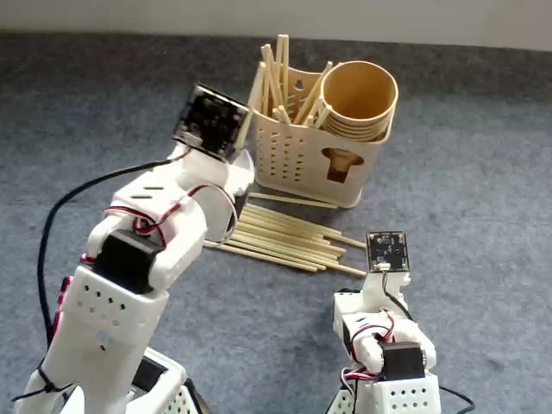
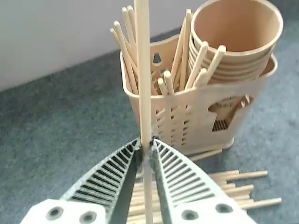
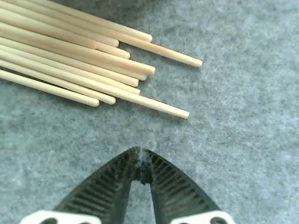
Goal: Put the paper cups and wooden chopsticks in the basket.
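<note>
A cream slotted basket (image 1: 297, 159) (image 2: 196, 121) stands at the back of the grey mat. It holds a stack of paper cups (image 1: 362, 97) (image 2: 236, 35) and several upright wooden chopsticks (image 1: 280, 78) (image 2: 126, 51). My left gripper (image 2: 146, 145) is shut on one chopstick (image 2: 142, 70), held upright just in front of the basket. A pile of loose chopsticks (image 1: 285, 237) (image 3: 74, 60) (image 2: 233, 189) lies flat on the mat before the basket. My right gripper (image 3: 141, 157) hovers shut with nothing in it, just short of the pile's near ends.
The left arm (image 1: 147, 250) rises tall at the left of the mat, and its wrist camera (image 1: 211, 121) sits beside the basket. The right arm (image 1: 384, 336) is low at the front right. Bare mat (image 1: 483, 207) extends to the right of the basket.
</note>
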Motion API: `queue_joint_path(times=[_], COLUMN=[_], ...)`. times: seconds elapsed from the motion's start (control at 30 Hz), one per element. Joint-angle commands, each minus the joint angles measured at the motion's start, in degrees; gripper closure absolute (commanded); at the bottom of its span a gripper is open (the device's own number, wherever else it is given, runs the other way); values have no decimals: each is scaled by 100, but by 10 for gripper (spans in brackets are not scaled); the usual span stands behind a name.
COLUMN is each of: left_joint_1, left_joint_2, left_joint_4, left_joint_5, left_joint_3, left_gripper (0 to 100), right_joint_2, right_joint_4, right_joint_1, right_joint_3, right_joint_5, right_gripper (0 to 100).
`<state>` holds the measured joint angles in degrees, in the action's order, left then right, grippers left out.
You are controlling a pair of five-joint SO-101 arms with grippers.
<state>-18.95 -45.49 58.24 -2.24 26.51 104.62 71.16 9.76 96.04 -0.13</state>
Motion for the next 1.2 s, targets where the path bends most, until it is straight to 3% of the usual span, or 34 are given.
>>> queue_joint_path(times=[0.0,0.33,0.47,0.83,1.17], left_joint_1=[40,40,66,119,127], left_joint_2=[-154,-22,453,2475,2580], left_joint_4=[-510,-3218,-3912,-4273,-4281], left_joint_5=[-404,-747,-730,-721,-712], left_joint_3=[-796,-593,-523,-1191,-1349], left_gripper=[995,995,995,994,994], right_joint_2=[110,110,110,110,110], right_joint_4=[48,48,48,48,48], right_joint_1=[-48,-48,-48,-48,-48], right_joint_3=[813,813,813,813,813], right_joint_5=[0,9,9,9,9], right_gripper=[994,994,994,994,994])
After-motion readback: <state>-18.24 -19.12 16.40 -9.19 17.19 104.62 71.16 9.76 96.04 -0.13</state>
